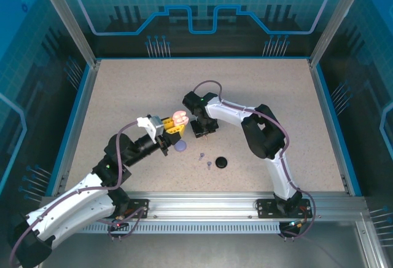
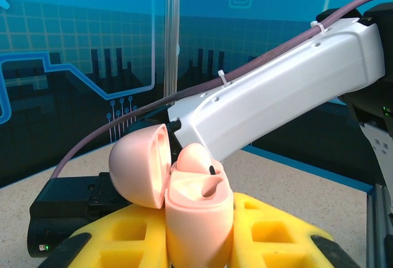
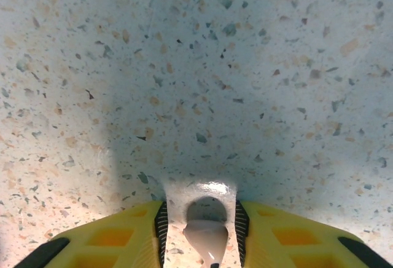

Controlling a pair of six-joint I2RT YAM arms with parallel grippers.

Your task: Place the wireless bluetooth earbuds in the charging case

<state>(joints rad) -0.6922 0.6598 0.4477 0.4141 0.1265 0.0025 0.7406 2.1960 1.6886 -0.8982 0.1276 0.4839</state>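
Observation:
A pink charging case (image 2: 196, 219) stands upright with its lid (image 2: 138, 166) swung open to the left, and my left gripper (image 2: 196, 234) is shut on its body with yellow fingers (image 2: 276, 231). One pink earbud (image 2: 195, 157) sits in the case; the slot beside it is bare. In the top view the case (image 1: 180, 118) is held above the table's middle by the left gripper (image 1: 172, 127). My right gripper (image 1: 204, 131) points down just right of it. A second pink earbud (image 3: 207, 237) lies between its yellow fingers (image 3: 123, 243), with a small gap on each side.
A lilac round case (image 1: 180, 147), two lilac earbuds (image 1: 201, 155) (image 1: 209, 165) and a black round case (image 1: 220, 163) lie in front of the grippers. The right arm's white link (image 2: 276, 105) is to the right of the pink case. A metal rail (image 1: 215, 203) runs along the near edge.

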